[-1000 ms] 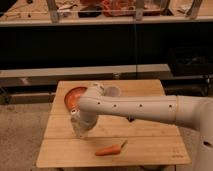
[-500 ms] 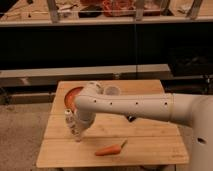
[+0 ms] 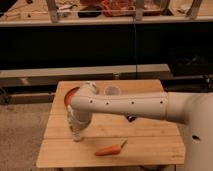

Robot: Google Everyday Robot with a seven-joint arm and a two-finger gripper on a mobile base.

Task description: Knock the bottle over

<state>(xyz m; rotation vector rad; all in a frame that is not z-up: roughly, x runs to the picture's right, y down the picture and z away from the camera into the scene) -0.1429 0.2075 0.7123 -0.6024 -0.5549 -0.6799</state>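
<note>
Camera view: white robot arm [image 3: 125, 105] reaches left over light wooden table [image 3: 150, 150]. Gripper [image 3: 77, 131] at table's left-front, right at the small clear-greyish bottle [image 3: 71, 120], upright. Orange carrot [image 3: 110, 149] front-centre; translucent white cup [image 3: 112, 90] and red-orange bowl [image 3: 70, 95] behind. No legible writing.

Wooden slatted table [image 3: 145, 150] in foreground, on speckled grey floor [image 3: 20, 145]. Behind table — long low grey shelf [image 3: 60, 75], dark recess above it. Higher up — cluttered counter [image 3: 100, 20]. Dim warm light.
</note>
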